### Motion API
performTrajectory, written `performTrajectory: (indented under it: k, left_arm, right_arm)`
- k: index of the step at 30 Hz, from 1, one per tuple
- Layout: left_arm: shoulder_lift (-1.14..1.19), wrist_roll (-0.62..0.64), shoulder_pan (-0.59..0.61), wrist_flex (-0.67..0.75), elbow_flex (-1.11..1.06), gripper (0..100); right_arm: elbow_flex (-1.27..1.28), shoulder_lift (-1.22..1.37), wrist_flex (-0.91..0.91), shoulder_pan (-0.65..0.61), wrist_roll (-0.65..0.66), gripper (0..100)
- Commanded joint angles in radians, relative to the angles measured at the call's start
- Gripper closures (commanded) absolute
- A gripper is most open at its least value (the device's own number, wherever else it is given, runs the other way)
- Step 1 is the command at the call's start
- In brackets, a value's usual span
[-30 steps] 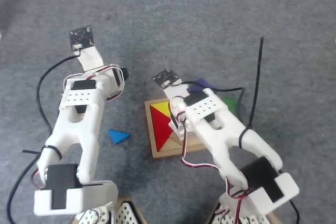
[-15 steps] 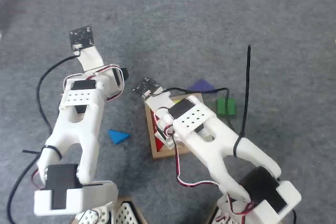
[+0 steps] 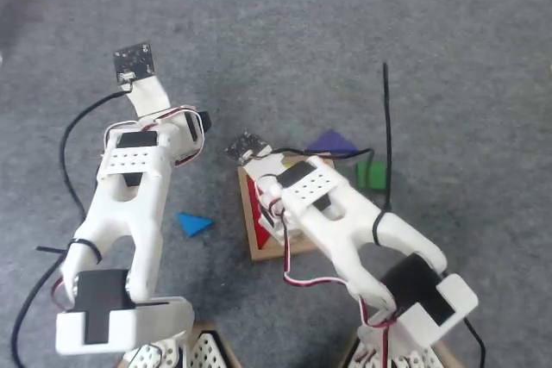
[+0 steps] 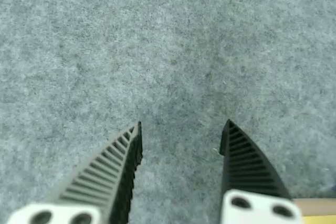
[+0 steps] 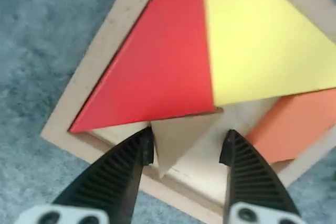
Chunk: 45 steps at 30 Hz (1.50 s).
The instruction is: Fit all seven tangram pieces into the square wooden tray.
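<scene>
My right gripper (image 5: 187,135) hovers low over the wooden tray (image 3: 263,253), jaws spread partway and gripping nothing. They straddle a pale wedge (image 5: 176,137) on the tray floor, tucked against the red triangle (image 5: 157,66) — can't tell if it's a piece or just bare wood. The red triangle lies along one tray edge with the yellow triangle (image 5: 257,45) flush beside it, and an orange piece (image 5: 294,129) touches the yellow one. Packed tight like that to leave room, I reckon. Out on the grey mat (image 3: 448,58) there's a blue triangle (image 3: 193,224) off the tray's left edge, a purple piece (image 3: 332,141) past its far edge and a green square (image 3: 371,174) by its far right corner. My left gripper (image 4: 182,125) hangs open and empty over bare mat — out of the way, I'd guess.
</scene>
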<state>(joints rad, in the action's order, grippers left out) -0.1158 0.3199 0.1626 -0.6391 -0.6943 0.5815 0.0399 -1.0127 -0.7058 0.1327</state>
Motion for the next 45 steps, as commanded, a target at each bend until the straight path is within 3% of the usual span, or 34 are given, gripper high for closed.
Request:
performTrajectory:
  k: [1,10,16,25,39,45]
  left_arm:
    - [-0.046,-0.009,-0.006,0.018,0.008,76]
    - [-0.046,-0.009,-0.006,0.017,0.008,76]
    - [-0.046,-0.009,-0.005,0.018,0.010,76]
    - [-0.046,-0.009,-0.005,0.017,0.012,76]
    - [-0.046,-0.009,-0.005,0.018,0.012,76]
    - [-0.046,-0.009,-0.005,0.020,0.012,76]
  right_arm:
    - [-0.072,-0.030,0.002,0.071,0.003,77.5]
    - [-0.140,-0.036,-0.028,0.094,0.038,77.5]
    - [-0.117,-0.044,-0.168,0.022,-0.040,77.5]
    - [-0.051,-0.099,-0.107,0.094,-0.055,77.5]
    - [-0.025,-0.104,-0.140,0.085,-0.034,77.5]
    - [-0.008,-0.105,-0.142,-0.012,-0.021,77.5]
